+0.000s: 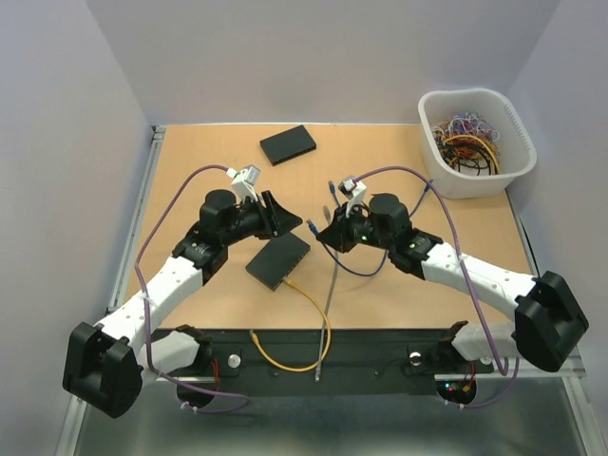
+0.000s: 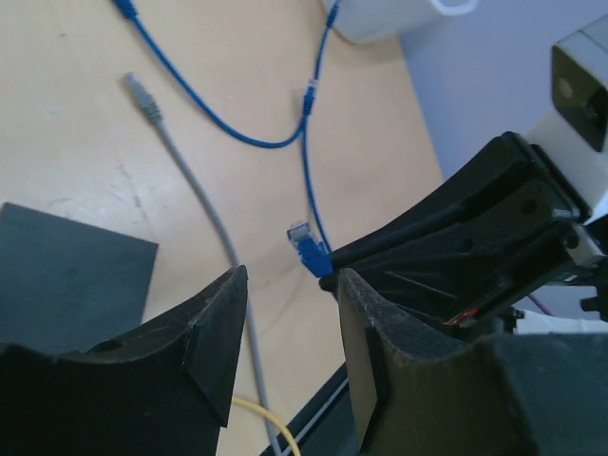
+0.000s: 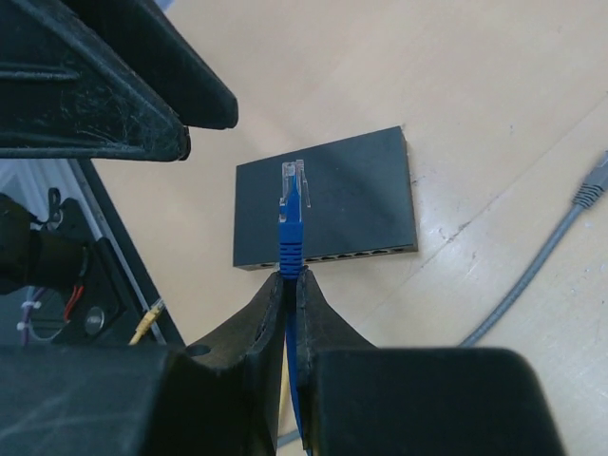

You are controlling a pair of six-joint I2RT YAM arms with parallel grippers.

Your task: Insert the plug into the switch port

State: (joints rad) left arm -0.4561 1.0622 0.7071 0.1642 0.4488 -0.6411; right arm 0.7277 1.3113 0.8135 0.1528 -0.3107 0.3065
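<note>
My right gripper (image 3: 290, 275) is shut on a blue cable just behind its plug (image 3: 292, 204), whose clear tip sticks out past the fingertips. The black switch (image 3: 323, 195) lies flat on the table beyond the plug, with its row of ports (image 3: 332, 256) facing me; the plug is held above and short of them. From above, the switch (image 1: 278, 259) sits between the arms, with the right gripper (image 1: 323, 233) and the plug (image 1: 313, 228) at its right. My left gripper (image 2: 290, 285) is open and empty, hovering near the switch's far end (image 1: 278, 217), facing the blue plug (image 2: 306, 249).
A grey cable (image 1: 331, 285) and a yellow cable (image 1: 304, 323) trail from the switch area to the near table edge. A second black box (image 1: 288, 143) lies at the back. A white basket (image 1: 518, 119) of cables stands at the back right.
</note>
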